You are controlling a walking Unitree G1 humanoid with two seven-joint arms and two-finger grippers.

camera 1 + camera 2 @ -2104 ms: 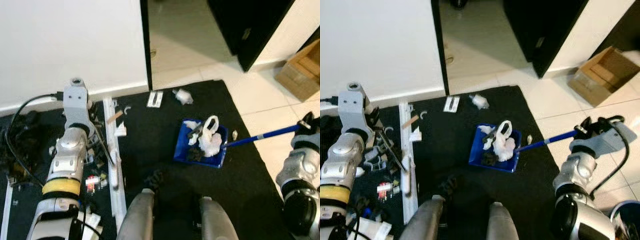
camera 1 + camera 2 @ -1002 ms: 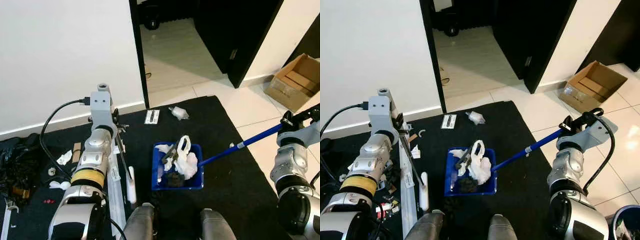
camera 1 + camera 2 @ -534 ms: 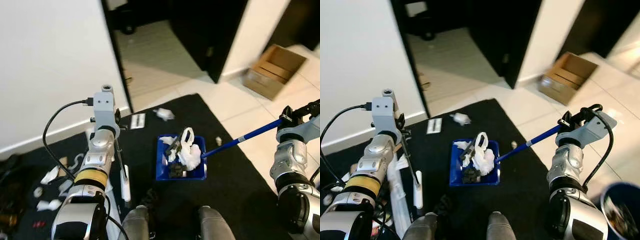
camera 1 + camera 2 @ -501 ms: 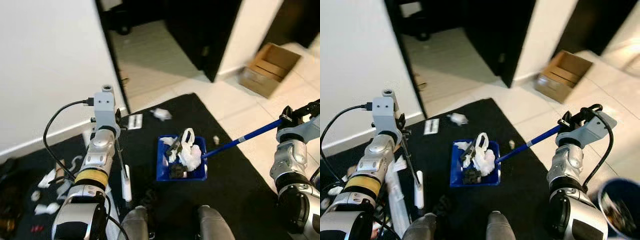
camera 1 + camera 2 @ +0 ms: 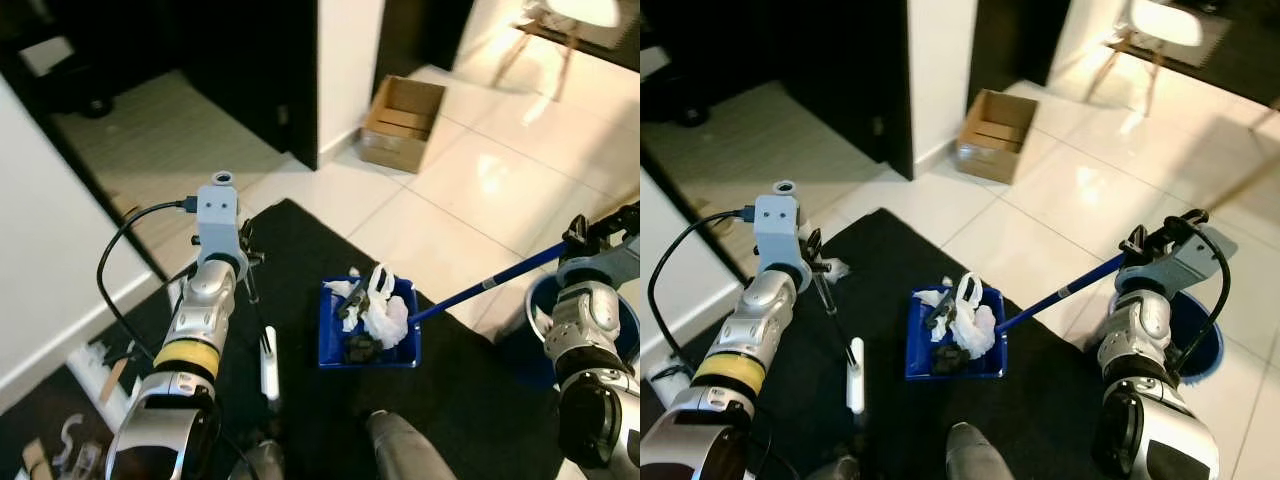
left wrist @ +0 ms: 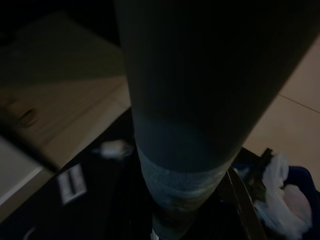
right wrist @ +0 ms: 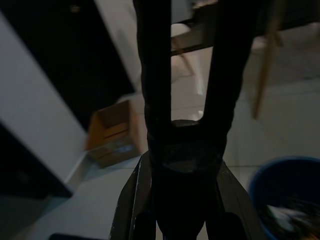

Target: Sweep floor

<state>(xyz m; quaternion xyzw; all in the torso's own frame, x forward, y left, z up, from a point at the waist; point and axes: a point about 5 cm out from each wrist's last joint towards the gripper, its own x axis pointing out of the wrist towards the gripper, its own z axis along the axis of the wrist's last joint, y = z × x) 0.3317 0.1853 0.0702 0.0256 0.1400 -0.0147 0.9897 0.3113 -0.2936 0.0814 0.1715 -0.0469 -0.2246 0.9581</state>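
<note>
Blue dustpan (image 5: 955, 345), full of litter, sits at frame centre; its handle (image 5: 1060, 293) runs up-right into the right gripper (image 5: 1138, 245), pinched on it. Bin (image 5: 1192, 330) lies lower right, nearest that arm.

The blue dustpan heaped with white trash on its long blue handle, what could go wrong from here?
The blue dustpan is heaped with a white bag and scraps above its low walls; tilting could spill them onto the black rug. The right gripper holds the long blue handle far from the pan, so it may swing or miss the blue bin.
</note>
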